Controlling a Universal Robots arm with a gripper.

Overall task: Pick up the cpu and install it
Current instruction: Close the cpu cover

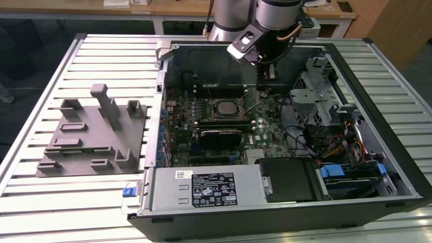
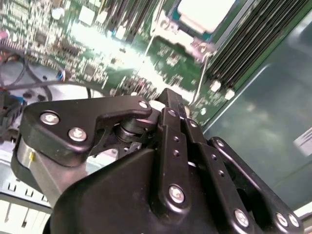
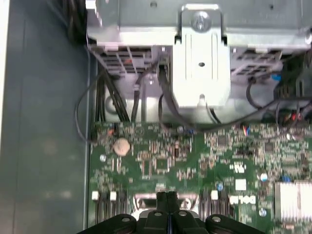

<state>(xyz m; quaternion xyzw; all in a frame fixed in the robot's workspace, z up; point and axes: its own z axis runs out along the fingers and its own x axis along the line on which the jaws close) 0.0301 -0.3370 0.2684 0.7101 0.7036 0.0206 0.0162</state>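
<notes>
While the end effector (image 1: 262,85) hangs inside the open computer case (image 1: 270,215) over the motherboard (image 1: 260,121), its fingers are pressed together, gripping nothing. Cpu (image 1: 223,107) lies flat in the socket mid-board, near the end effector on the exterior view's left, apart from it. Case sits on the bench (image 1: 68,202).

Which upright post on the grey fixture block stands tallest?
The narrow middle post of the grey fixture: it rises above the wider post on the exterior view's left and the short one on its right.
</notes>
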